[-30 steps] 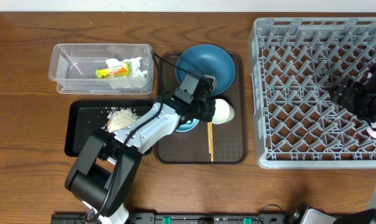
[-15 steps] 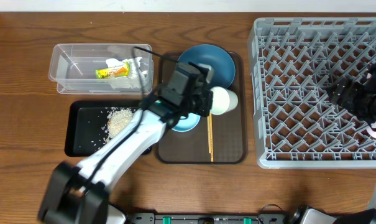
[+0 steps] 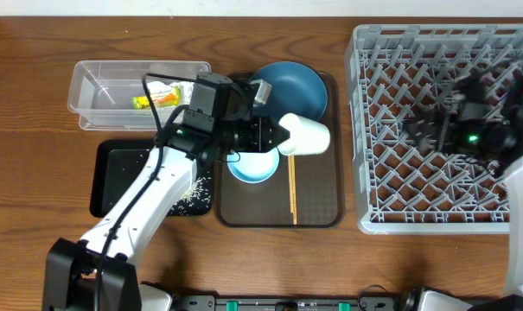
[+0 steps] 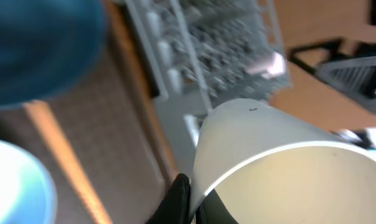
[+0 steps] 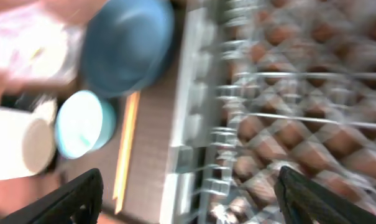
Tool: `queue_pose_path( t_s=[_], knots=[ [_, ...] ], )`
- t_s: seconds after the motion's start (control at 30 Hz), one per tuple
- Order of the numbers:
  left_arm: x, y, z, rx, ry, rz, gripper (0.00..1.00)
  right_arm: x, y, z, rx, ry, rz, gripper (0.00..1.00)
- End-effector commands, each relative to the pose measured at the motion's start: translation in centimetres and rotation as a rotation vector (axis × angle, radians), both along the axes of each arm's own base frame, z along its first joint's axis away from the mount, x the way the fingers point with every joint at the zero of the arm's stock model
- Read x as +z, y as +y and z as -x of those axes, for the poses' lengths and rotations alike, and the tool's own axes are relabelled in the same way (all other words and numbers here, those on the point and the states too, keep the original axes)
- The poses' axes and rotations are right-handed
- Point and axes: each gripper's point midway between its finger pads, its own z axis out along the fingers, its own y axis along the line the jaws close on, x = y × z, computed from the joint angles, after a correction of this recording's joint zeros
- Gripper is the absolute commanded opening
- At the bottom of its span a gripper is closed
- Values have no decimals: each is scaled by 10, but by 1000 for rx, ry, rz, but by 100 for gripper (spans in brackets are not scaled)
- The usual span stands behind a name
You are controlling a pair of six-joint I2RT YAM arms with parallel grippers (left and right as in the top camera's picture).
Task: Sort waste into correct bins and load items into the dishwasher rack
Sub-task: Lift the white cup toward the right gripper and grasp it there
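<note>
Left gripper: I read the jaws as clamped on the rim of the cream cup. 2 dark fingers show at the rim in the left wrist view.
Cream cup: held on its side over the brown rectangular serving tray, mouth toward the gripper and base toward the large square grey plastic rack.
Right gripper: I see 2 fingers spread wide with nothing between them. It is over the rack and blurred in the overhead view.
Light blue bowl: upright on the serving tray, just beside the thin wooden chopsticks.
Dark blue round plate: at the far end of the serving tray.
Clear rectangular plastic tub: contains the small yellow-green wrapper.
Shallow black rectangular tray: contains loose white rice grains.
</note>
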Motion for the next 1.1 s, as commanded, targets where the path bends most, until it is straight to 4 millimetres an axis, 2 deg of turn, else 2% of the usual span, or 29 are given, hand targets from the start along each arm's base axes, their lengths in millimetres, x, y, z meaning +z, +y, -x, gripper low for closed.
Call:
queue_pose_path(
  t_s=[0.0,0.23,0.4,0.5,0.7,0.9,1.07],
  knots=[
    [14,-11,17,-109,52,110,6,4,52,14,250,-71,-86,88],
    [12,-11,17,-108,64,111,6,-4,120,51,579,-132,-149,92],
    [12,-11,18,-106,69,112,6,2,147,70,745,-220,-224,96],
    [19,-14,23,-140,76,149,6,8,155,75,809,-282,-247,98],
    [51,-21,46,-295,114,319,6,20,164,68,847,-386,-271,99],
    [52,-21,47,-295,124,323,6,45,173,73,912,-510,-382,97],
    [52,-21,47,-294,127,323,6,46,173,73,914,-514,-391,92]
  ],
)
